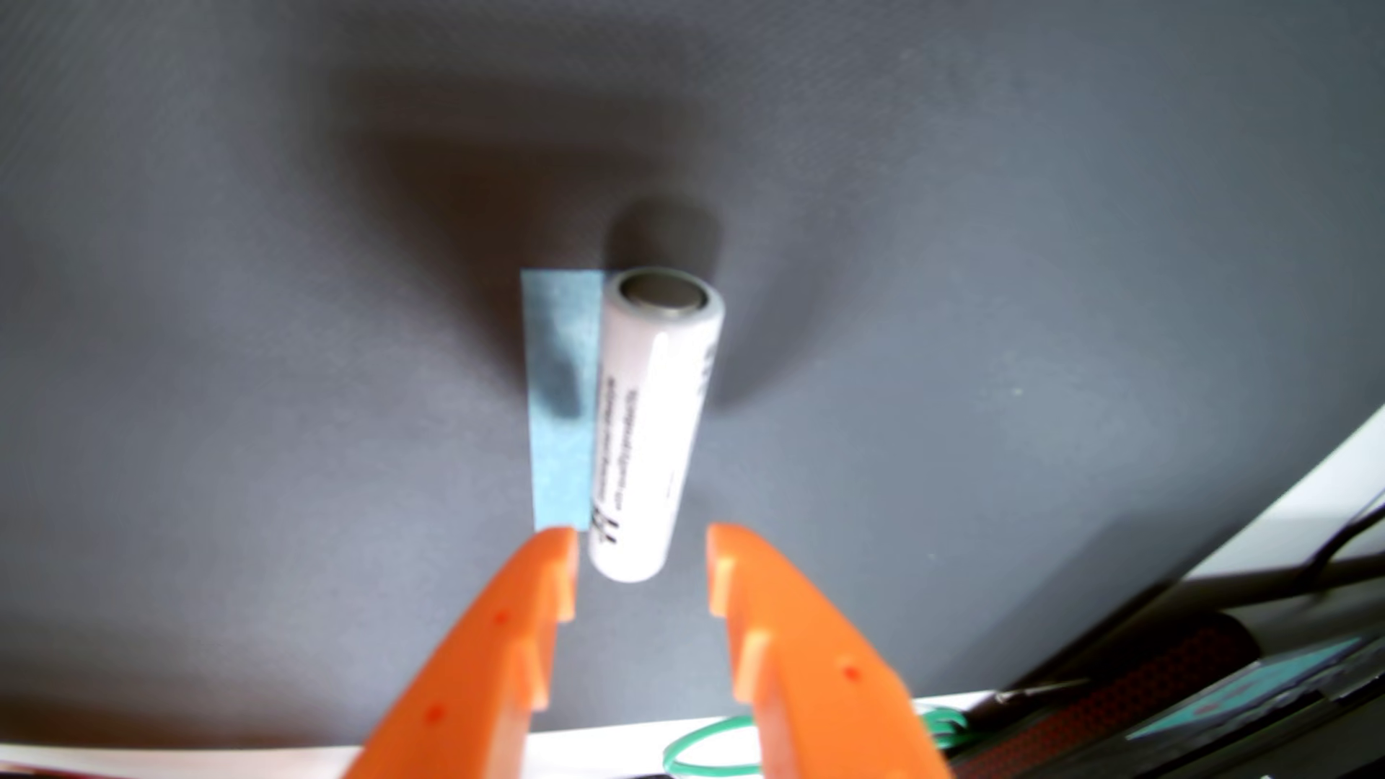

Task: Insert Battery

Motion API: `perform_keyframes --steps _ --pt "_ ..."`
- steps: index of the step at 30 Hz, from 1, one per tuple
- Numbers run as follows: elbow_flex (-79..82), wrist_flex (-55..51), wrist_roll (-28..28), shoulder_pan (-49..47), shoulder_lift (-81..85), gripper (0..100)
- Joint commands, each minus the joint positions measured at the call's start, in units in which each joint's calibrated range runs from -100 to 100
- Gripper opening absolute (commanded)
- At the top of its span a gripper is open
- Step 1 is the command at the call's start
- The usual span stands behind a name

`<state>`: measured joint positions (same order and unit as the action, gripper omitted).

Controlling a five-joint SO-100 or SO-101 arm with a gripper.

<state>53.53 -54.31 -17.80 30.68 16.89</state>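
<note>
A white cylindrical battery (652, 427) with small black print lies on the dark grey mat (225, 337) in the wrist view, its metal end pointing away from me. A strip of blue tape (562, 397) lies flat along its left side. My orange gripper (643, 535) is open, one fingertip on each side of the battery's near end. The left fingertip (558, 543) is close beside the battery; the right fingertip (723, 539) stands apart from it. No battery holder or slot is in view.
The mat's edge and a white surface (1311, 479) run along the bottom and right. A green rubber band (697, 753), dark cables (1334, 547) and a dark device with a teal panel (1236, 689) lie at the bottom right.
</note>
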Motion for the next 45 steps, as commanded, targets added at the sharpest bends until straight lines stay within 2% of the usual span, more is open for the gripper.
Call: perform_keyframes --steps 1,33,45 --pt "-0.2 0.2 0.0 0.0 0.2 11" --pt "-0.2 0.2 0.0 -0.1 0.2 11" --pt "1.6 3.9 0.0 -0.1 0.2 11"
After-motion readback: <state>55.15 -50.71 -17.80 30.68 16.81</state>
